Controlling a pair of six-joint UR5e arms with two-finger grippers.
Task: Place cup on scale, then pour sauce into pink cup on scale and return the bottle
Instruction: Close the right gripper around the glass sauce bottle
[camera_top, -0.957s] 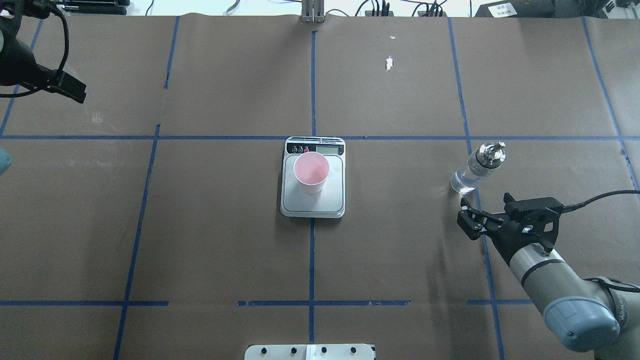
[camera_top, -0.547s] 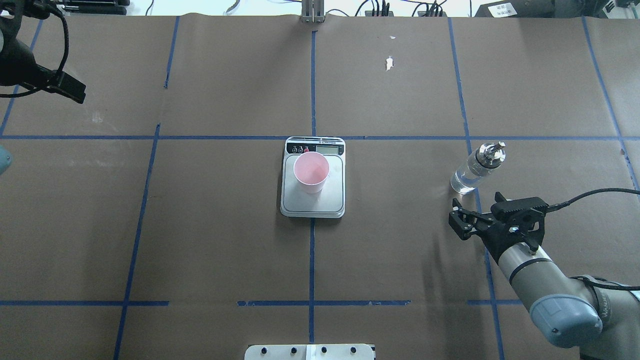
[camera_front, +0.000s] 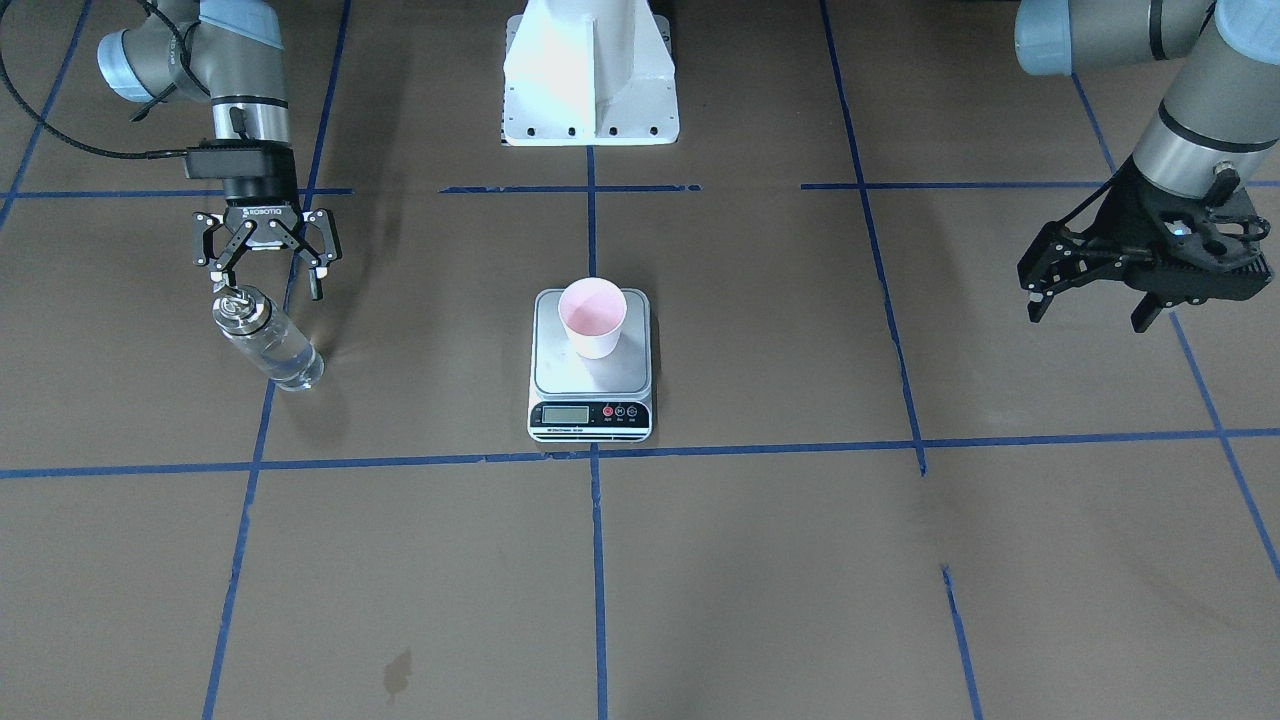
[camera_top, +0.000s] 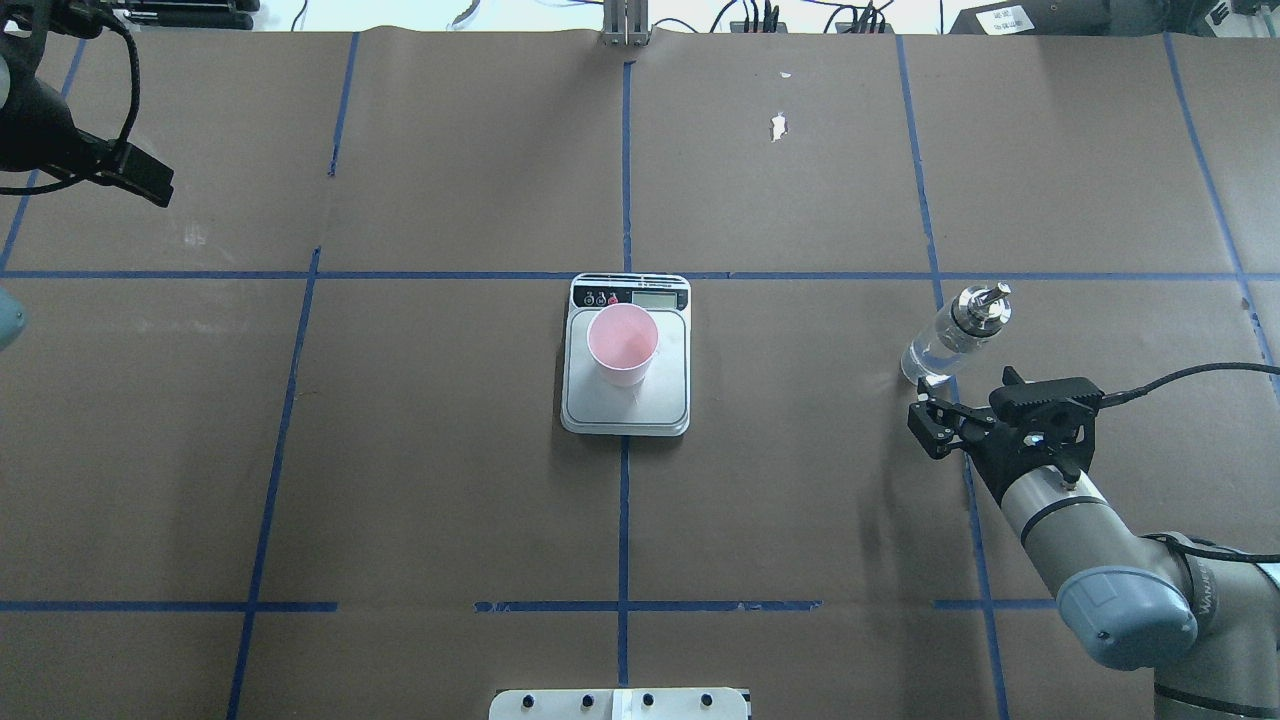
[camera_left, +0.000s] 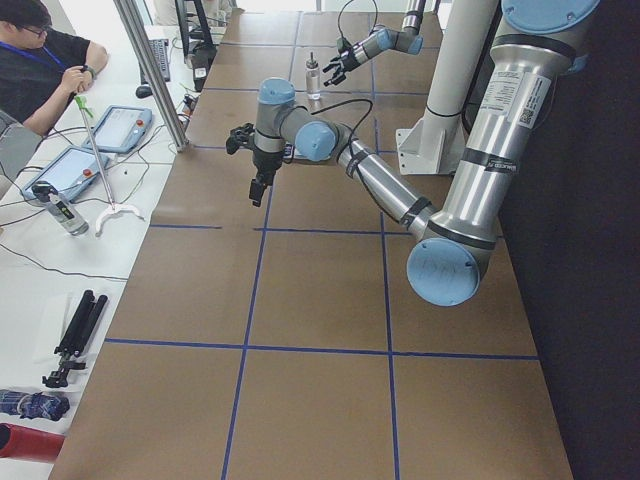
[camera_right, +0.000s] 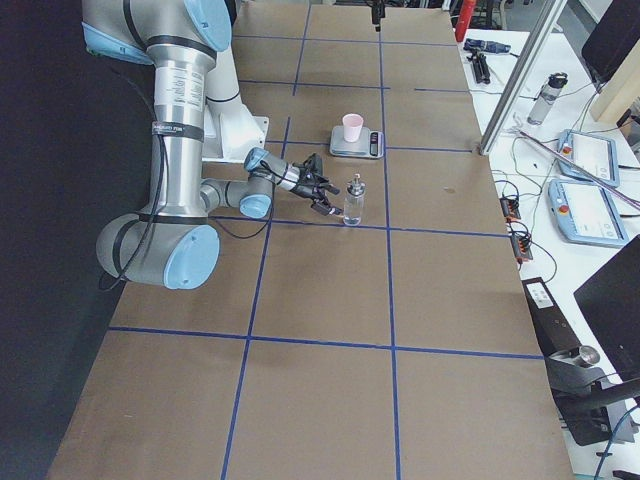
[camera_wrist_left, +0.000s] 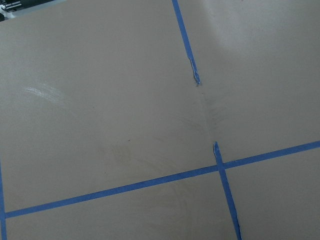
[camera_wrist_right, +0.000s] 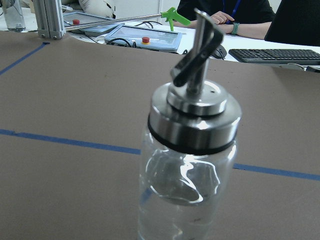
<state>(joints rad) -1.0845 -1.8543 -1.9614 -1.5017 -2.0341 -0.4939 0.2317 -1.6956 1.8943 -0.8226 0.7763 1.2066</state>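
Observation:
The pink cup (camera_front: 592, 318) (camera_top: 622, 345) stands upright on the silver plate of the scale (camera_front: 558, 375) (camera_top: 665, 400) at mid-table. The clear glass bottle (camera_front: 265, 340) (camera_top: 950, 340) (camera_wrist_right: 187, 165) (camera_right: 353, 200) stands on the table's right part, upright, with clear sauce (camera_top: 925, 365) in it. My right gripper (camera_front: 265, 285) (camera_top: 927, 430) is open, just on the robot's side of the bottle, not touching it. The right wrist view looks at the metal collar and spout close up. My left gripper (camera_front: 1085, 310) hangs open and empty far out on the left side.
The white robot base (camera_front: 590, 80) (camera_top: 620, 703) sits at the near table edge. Blue tape lines grid the brown table. Past the far edge are a seated person (camera_left: 40, 50), tablets (camera_right: 590, 155) and a keyboard (camera_wrist_right: 280, 55).
My right gripper has shifted a little to the left and closer to the bottle, still open. Cup, scale, bottle and left arm have not moved.

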